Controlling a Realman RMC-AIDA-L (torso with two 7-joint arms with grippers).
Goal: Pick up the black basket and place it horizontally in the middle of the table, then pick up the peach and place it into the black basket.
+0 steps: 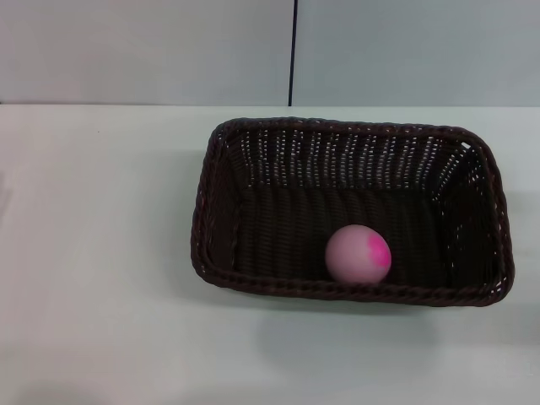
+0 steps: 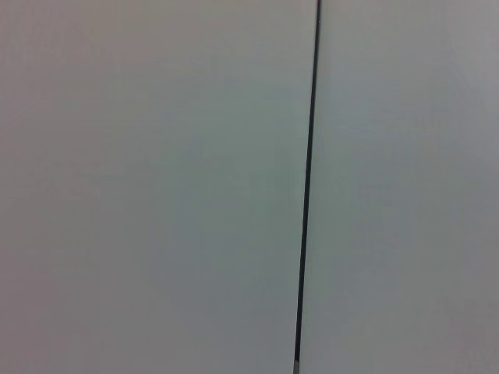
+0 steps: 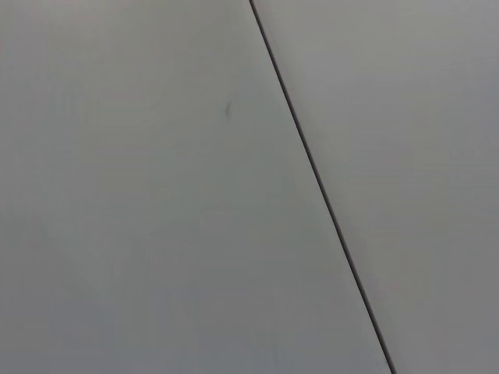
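The black basket point(image 1: 221, 228) lies with its long side across the white table point(image 1: 93, 253), a little right of the middle in the head view. The pink peach point(image 1: 358, 254) rests inside it on the basket floor, near the front wall, with its magenta blotch facing right. Neither gripper shows in any view. Both wrist views show only a grey wall with a thin dark seam.
A grey wall with a vertical dark seam point(image 1: 293, 51) stands behind the table's far edge. Bare white tabletop lies to the left of the basket and in front of it.
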